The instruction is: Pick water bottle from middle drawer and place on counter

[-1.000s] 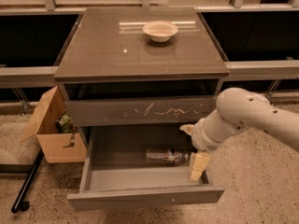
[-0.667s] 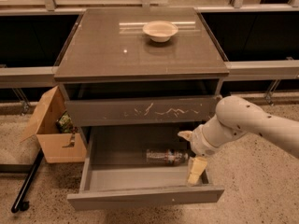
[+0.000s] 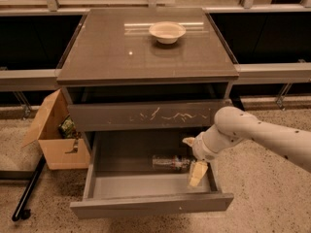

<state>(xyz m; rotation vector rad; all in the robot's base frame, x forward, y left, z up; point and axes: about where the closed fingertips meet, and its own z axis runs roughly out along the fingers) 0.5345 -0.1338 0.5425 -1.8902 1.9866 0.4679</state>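
Lab, speckled floor [image 3: 272, 193], end effector [image 3: 193, 157] in middle drawer [image 3: 146, 205]

Glossy counter [image 3: 112, 52]; clear plastic water bottle [image 3: 169, 162] beside matt gripper [image 3: 193, 157] in metal middle drawer [image 3: 150, 205].

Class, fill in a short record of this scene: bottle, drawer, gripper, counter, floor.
water bottle: lying on its side in the middle drawer
middle drawer: pulled open
gripper: in the drawer at the bottle's right end, fingers open
counter: holds one bowl
floor: cardboard box left of the cabinet
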